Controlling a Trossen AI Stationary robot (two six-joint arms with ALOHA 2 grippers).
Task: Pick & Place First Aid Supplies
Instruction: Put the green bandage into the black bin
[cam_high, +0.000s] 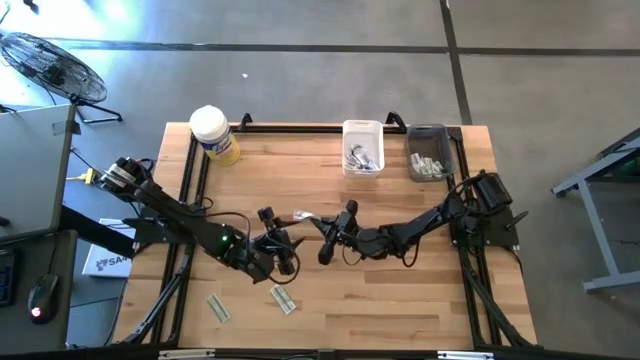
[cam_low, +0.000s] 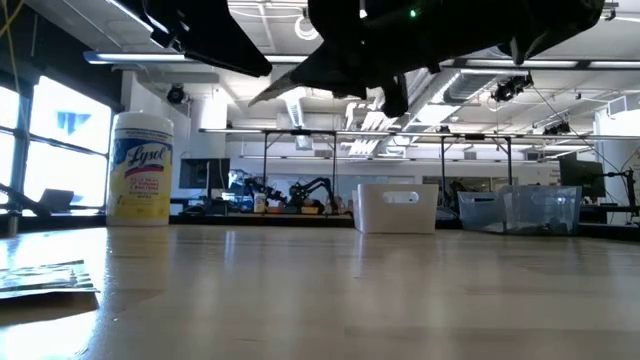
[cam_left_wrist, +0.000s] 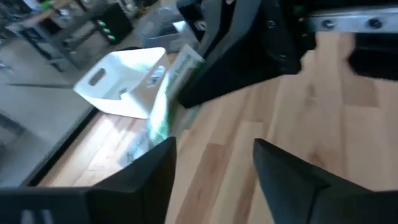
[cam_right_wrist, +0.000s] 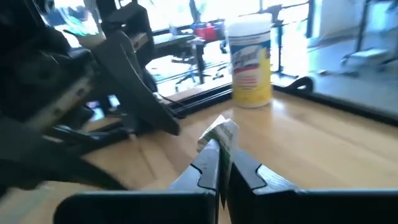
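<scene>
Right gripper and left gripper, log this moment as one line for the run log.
phase: handover mid-table | right gripper: shut on green-and-white packet | left gripper: open, packet released | table: two packets left

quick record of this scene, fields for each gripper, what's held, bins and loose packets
left gripper: open, mid-table, nothing between its fingers
right gripper: shut on green-and-white packet, facing the left gripper
white bin: far edge of table, holds packets
clear bin: beside the white bin, holds packets
loose packets: two on the near left of the table
Lysol tub: far left corner, upright
</scene>
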